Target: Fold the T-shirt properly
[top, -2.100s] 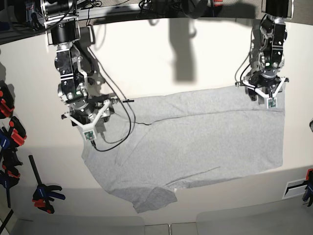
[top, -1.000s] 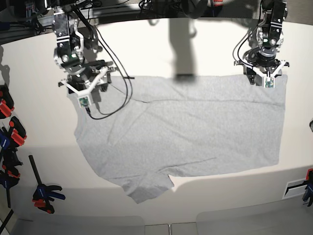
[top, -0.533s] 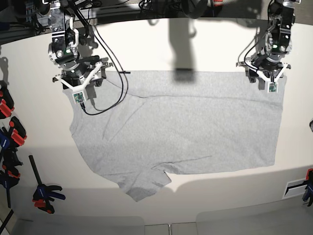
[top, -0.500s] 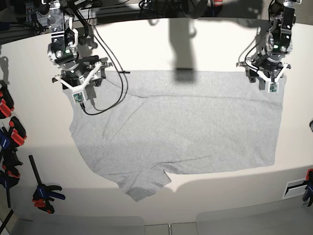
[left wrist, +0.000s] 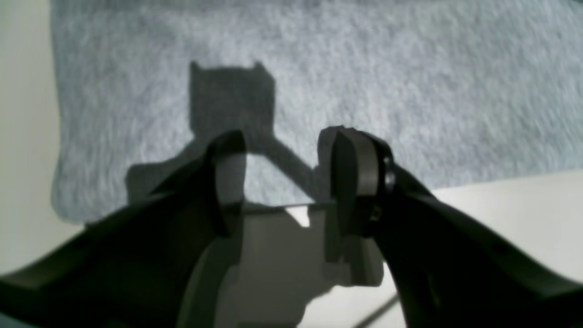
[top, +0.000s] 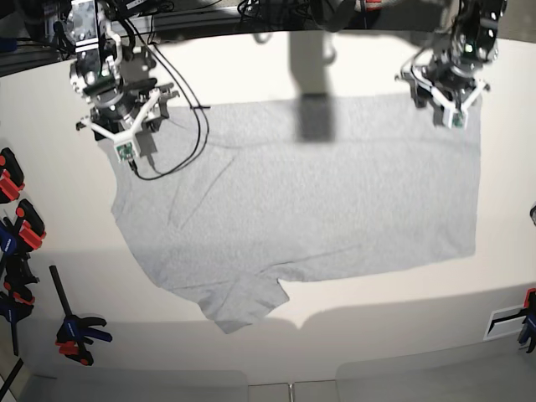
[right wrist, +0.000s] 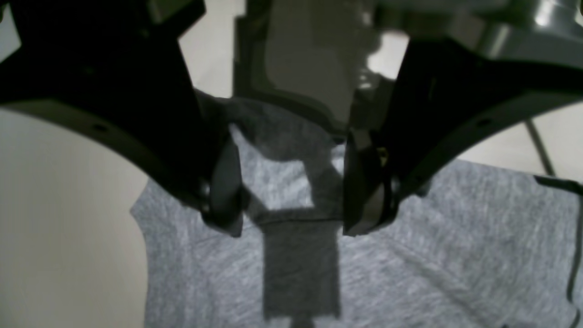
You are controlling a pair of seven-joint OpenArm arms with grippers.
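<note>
Two end effectors, left [top: 450, 100] and right [top: 120, 134], gape over one T-shirt [top: 310, 193].

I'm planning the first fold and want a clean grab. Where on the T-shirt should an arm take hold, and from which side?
Likely the sleeve poking out at the near edge of the T-shirt: it lies flat, bare table beside it, so come from the near side and pinch its edge.
</note>
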